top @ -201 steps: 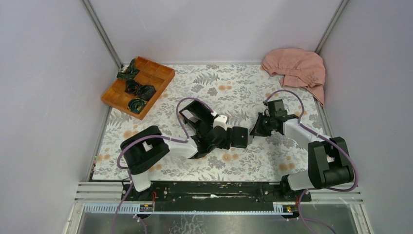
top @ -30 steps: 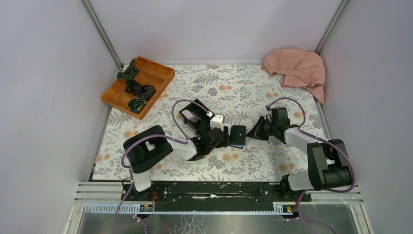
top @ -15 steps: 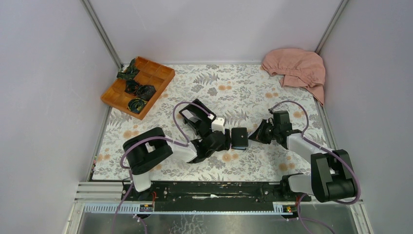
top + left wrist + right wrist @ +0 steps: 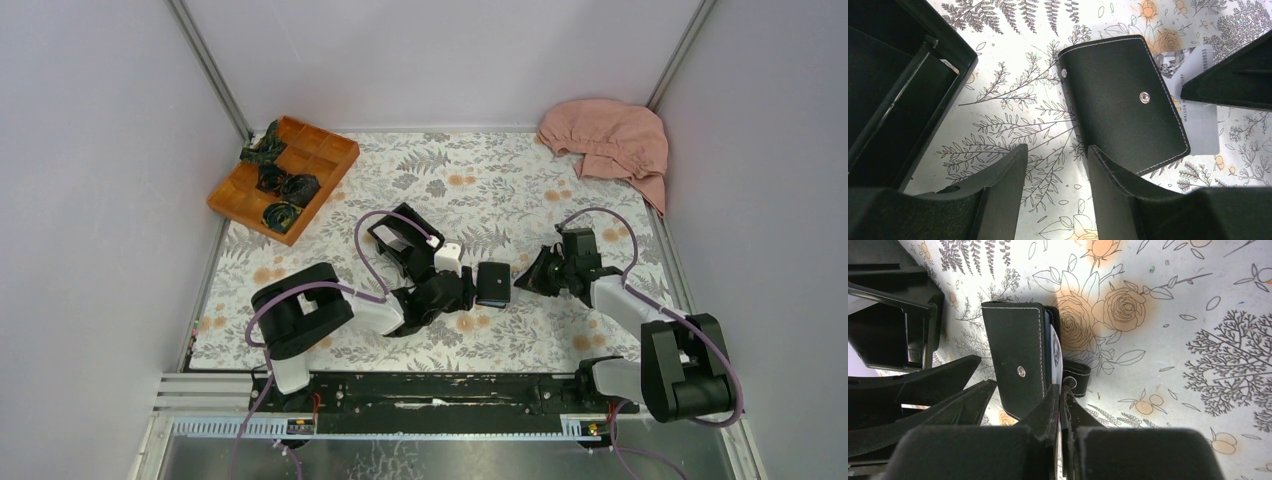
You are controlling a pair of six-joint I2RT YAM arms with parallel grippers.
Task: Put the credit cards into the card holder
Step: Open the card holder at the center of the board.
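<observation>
Card holder (image 4: 491, 283) lies folded on the surface (image 4: 480, 180), between both tools. Right tool (image 4: 1060, 390) is nearer, pinched tight on a card (image 4: 1195, 115) that points leftward into the holder's right edge. Left tool (image 4: 1057, 150) gapes empty just left of it, so I'd guess it braces.

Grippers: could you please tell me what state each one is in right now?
Left gripper: open, holding nothing.
Right gripper: closed on a card.

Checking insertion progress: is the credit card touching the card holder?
Touching. Left wrist view shows the credit card running under the card holder, no gap.
</observation>
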